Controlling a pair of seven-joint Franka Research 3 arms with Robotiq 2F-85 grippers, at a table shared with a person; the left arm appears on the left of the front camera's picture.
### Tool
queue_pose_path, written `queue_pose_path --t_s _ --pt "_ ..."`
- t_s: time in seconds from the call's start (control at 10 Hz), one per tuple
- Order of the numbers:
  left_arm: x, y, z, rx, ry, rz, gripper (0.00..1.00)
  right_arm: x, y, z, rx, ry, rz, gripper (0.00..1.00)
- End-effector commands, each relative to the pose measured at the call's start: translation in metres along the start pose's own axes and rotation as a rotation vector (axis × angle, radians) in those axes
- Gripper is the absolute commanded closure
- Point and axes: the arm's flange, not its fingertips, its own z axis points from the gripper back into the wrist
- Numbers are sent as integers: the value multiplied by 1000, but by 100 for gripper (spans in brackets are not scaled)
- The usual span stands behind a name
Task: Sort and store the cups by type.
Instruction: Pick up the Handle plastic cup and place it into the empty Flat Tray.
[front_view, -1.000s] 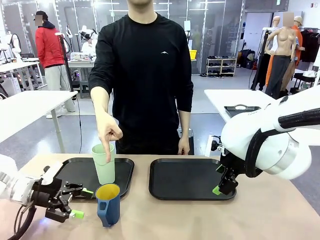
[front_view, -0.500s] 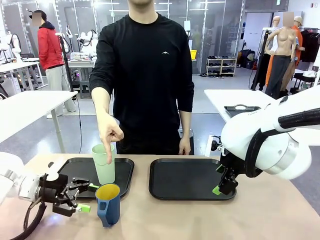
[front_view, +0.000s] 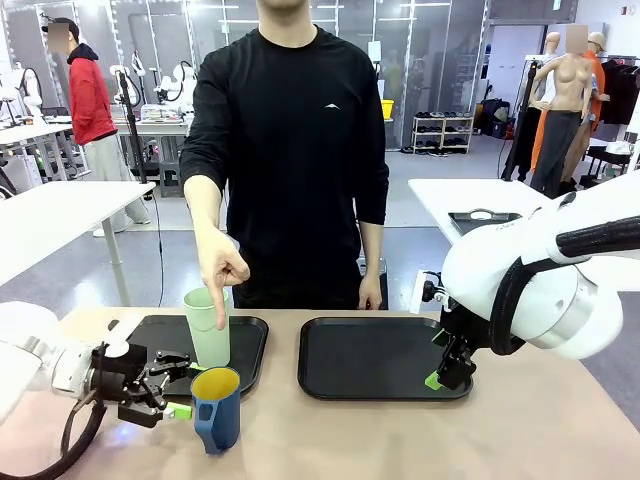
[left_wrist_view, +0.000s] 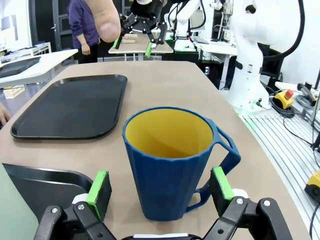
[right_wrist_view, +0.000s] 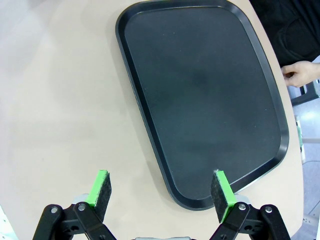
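On the desk's (front_view: 340, 440) near left, your left tool (front_view: 183, 388) stands wide open just before the dark blue mug (front_view: 216, 412), ready to enclose it.

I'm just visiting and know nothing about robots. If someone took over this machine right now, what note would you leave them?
Left pincer: open, pads either side of the blue mug, not gripping.
Right pincer: open, holding nothing, above the right tray's near corner.
Cups: mug upright on the table in front of the left tray; green tumbler upright on that tray, the person's hand pointing down at it.
Done: no cup gripped yet.
Left: close on the mug, probably carry it to the right tray.
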Motion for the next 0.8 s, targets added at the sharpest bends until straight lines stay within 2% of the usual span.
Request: queue_pose_path --t_s 0.0,0.7 --pt "-4 -3 5 10 -1 2 0 -1 0 -3 -10 -21 6 0" --pt "-4 -3 5 10 -1 2 0 -1 0 -3 -10 -21 6 0"
